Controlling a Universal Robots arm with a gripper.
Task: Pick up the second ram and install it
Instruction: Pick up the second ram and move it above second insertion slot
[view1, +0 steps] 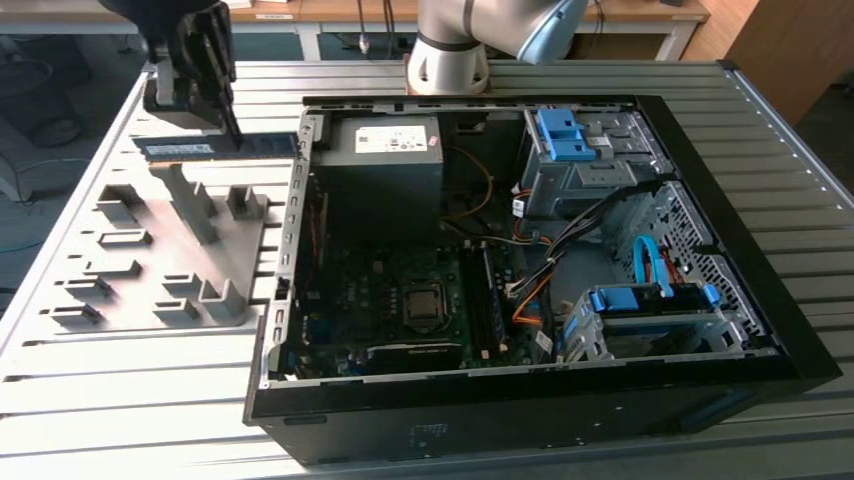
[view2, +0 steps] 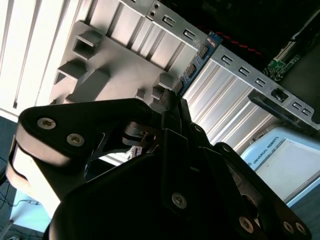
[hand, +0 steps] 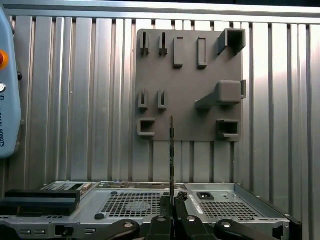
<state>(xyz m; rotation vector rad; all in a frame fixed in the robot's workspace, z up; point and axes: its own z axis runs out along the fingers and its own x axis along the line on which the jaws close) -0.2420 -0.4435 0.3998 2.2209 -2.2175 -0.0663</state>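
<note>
Right now my pincer (hand: 172, 200) is pinched on the second ram (hand: 172, 150), which juts edge-on from my fingertips. In the exterior view I hold it level at ten o'clock, just above the grey holder block (view1: 160, 250) on the slatted table (view1: 80, 400). The open computer case (view1: 534, 420) lies beyond, toward four o'clock.

Silver-grey round arm base (view1: 447, 62) at 12 o'clock in exterior view, pale blue joint cap (view1: 554, 30) at 1 o'clock. Matte black gripper (view1: 236, 138) at 10 o'clock. Rounded black linkage plates, silver pivot screws (view2: 46, 123), thin flat black fingers (view2: 171, 104).
</note>
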